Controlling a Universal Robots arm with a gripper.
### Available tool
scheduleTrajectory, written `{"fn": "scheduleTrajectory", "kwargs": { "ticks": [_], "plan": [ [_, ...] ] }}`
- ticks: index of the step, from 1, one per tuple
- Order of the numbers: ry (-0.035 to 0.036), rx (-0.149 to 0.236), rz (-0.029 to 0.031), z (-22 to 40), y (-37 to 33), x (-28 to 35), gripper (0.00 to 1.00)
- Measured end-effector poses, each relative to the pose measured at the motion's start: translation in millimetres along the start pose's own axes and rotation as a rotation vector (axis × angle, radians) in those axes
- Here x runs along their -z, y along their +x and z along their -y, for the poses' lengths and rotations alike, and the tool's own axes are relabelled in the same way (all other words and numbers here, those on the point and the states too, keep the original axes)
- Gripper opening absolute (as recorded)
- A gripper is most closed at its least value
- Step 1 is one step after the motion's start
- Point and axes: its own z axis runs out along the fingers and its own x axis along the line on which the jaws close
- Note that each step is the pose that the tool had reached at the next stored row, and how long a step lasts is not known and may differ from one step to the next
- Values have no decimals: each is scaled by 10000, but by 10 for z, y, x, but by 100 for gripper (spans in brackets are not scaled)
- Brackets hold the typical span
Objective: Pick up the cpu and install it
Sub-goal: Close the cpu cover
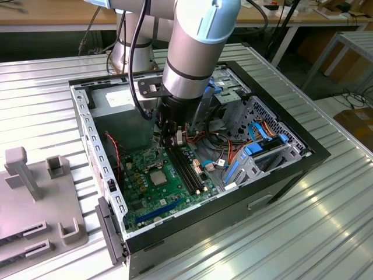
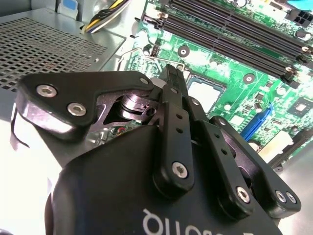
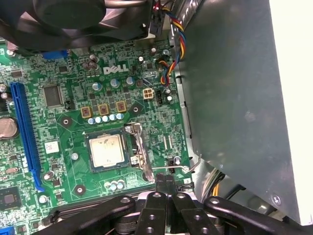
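One small silver-topped chip, the cpu, already sits flat in its socket on the green motherboard, inside the open computer case that lies on the ribbed table. The pincer holds no chip. Its fingers are pressed together, and their tips are right at the thin wire lever at the socket's corner. Whether they nip the wire or only bear on it, I cannot tell. The step in hand looks like securing the seated chip with that lever. To do it well, the closed tips should stay on the wire alone and follow the lever's own swing. They should not scrape the small capacitors close by, and no load should go on the chip's top. The upright metal frame piece beside the socket should not be knocked either. The cpu lies near the tips but apart from them, untouched, with the lever just at the tips.
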Motion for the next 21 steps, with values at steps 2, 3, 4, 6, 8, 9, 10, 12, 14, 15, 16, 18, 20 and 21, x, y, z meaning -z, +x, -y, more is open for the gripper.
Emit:
{"fn": "scheduleTrajectory", "kwargs": {
  "ticks": [2, 3, 4, 6, 8, 9, 10, 12, 14, 15, 16, 18, 20, 21],
  "plan": [
    [7, -1, -41, 0, 0, 0, 11],
    [10, -1, -60, 0, 0, 0, 11],
    [13, -1, -77, 0, 0, 0, 11],
    [21, -2, -124, 0, 1, 0, 11],
    [25, -2, -152, 0, 2, 1, 11],
    [26, -3, -162, 0, 3, 2, 11],
    [27, -3, -170, 0, 3, 2, 11],
    [31, -4, -183, 0, 6, 1, 11],
    [35, -5, -195, 1, 9, 0, 11],
    [35, -5, -204, 1, 11, 1, 11],
    [36, -3, -212, 2, 13, 2, 11],
    [39, -4, -226, 3, 18, 2, 11],
    [41, -4, -243, 4, 24, 2, 11],
    [42, -3, -250, 5, 27, 3, 11]
  ]
}}
